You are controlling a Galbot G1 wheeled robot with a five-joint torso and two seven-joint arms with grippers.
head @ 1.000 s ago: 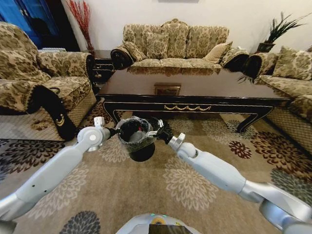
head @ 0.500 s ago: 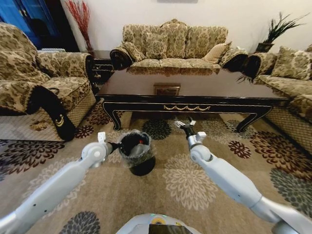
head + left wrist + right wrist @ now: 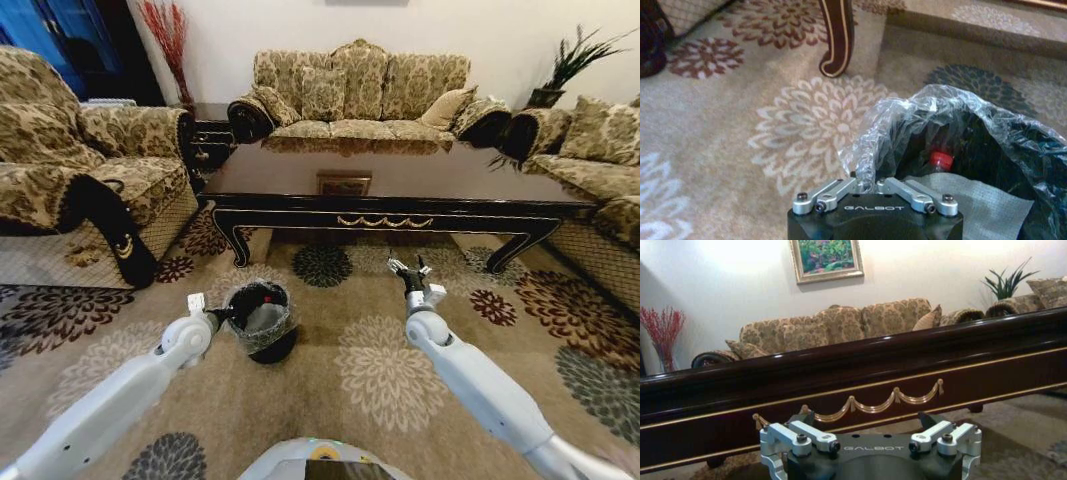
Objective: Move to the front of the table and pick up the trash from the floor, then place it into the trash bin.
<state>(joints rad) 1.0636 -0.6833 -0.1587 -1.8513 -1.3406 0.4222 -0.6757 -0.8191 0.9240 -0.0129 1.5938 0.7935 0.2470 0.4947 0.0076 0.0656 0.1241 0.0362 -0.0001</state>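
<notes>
Reached forward and low with both arms, left gripper (image 3: 222,316) pinched shut on the trash bin (image 3: 262,322) liner's rim, right gripper (image 3: 408,268) raised farther ahead, fingers spread, holding nothing.

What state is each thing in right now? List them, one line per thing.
trash bin: open-topped, bag folded over its rim, gripped at the rim; whether it rests on the floor is unclear.
bottle: inside the trash bin, red cap on.
left gripper: shut on the trash bin's bagged rim.
right gripper: open, empty, facing the table.
</notes>
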